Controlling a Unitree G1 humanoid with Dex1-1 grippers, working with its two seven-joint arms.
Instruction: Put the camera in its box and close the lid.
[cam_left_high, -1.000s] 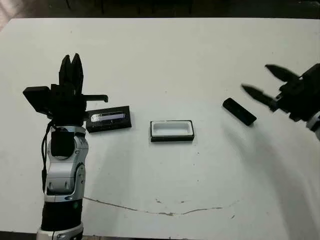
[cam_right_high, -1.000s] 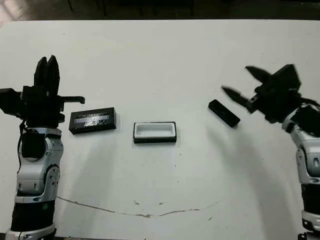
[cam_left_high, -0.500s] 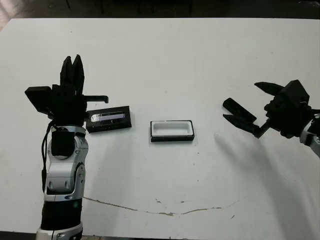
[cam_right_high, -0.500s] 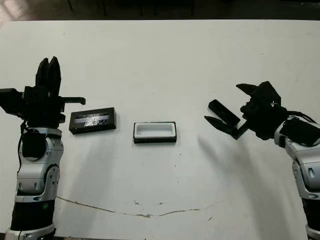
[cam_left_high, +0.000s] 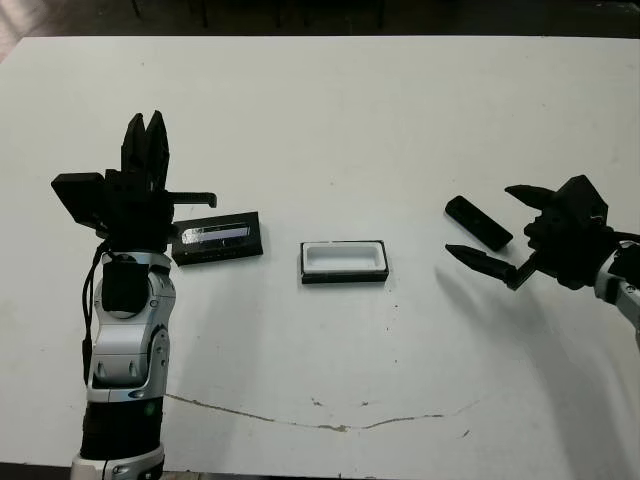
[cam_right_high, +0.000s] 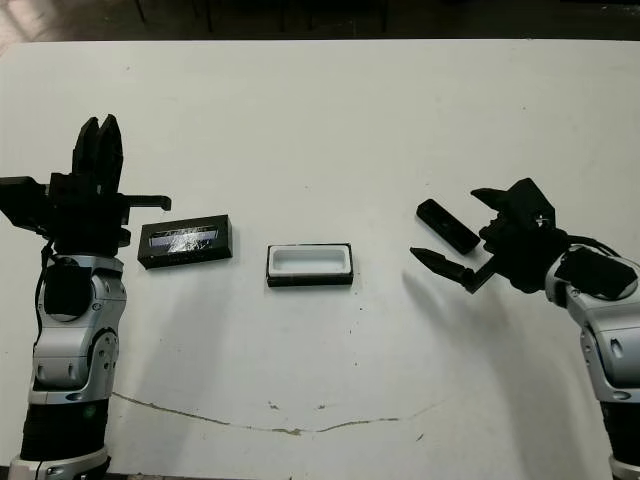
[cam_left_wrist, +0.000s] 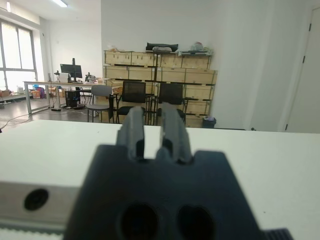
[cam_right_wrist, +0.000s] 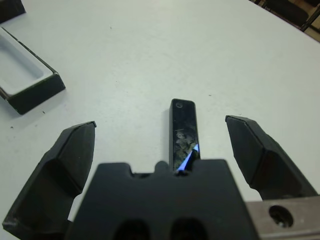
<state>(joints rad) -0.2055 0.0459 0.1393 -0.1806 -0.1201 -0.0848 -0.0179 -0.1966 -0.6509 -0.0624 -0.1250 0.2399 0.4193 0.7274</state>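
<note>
Head views. A white bench (cam_left_high: 330, 120) carries three task items in a loose row across its middle. The lid (cam_left_high: 217, 237), black with a glossy silvery strip on its top face, lies toward the robot's left. The box (cam_left_high: 344, 261), a shallow black tray with white lining, lies open near the centre, apart from the lid with bare bench between them. The camera (cam_left_high: 478, 222), a slim black bar, lies flat and angled on the right, well apart from the box.

The right end effector (cam_left_high: 505, 230) sits low beside the camera with its two black fingers spread wide; one finger reaches over the camera's far side, the other points along the near side, and neither touches it. The right wrist view confirms this: the camera (cam_right_wrist: 184, 134) lies lengthwise between the parted fingers (cam_right_wrist: 260, 157), with white bench visible on both sides of it, and the box corner (cam_right_wrist: 25, 77) appears off to one side.

The left end effector (cam_left_high: 145, 145) is raised and points forward, nearly level, just beside the lid's left end, its fingers pressed together; the left wrist view shows only a narrow slit between them.

The far bench edge lies well beyond all three items. A thin dark crack (cam_left_high: 330, 422) crosses the bench near the front edge.
</note>
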